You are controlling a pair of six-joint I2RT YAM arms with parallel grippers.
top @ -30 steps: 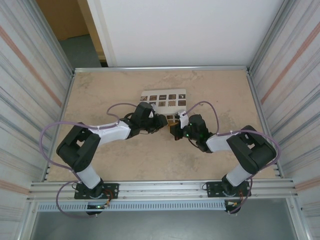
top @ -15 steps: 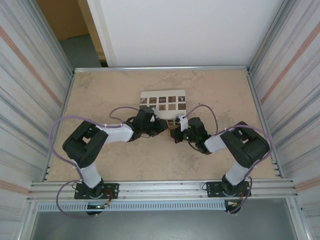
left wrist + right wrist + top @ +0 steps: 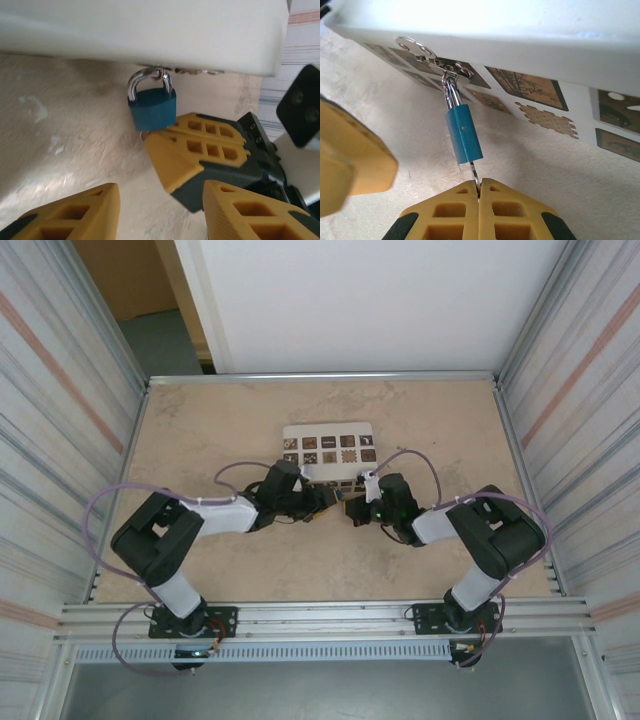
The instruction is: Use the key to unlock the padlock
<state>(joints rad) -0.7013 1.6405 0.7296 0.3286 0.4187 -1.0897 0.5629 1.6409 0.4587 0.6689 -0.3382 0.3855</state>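
From above, one box lies on the table, and two tools, the left gripper and the right gripper, meet at its near edge, their tips too small to make out. At the left wrist, the one padlock hangs from the box's front, shackle up and long axis vertical, while the left gripper's fingers stand apart around nothing. At the right wrist, the padlock tilts slightly, keyhole down, and one key, only its thin blade showing, runs from its underside into the clenched right gripper.
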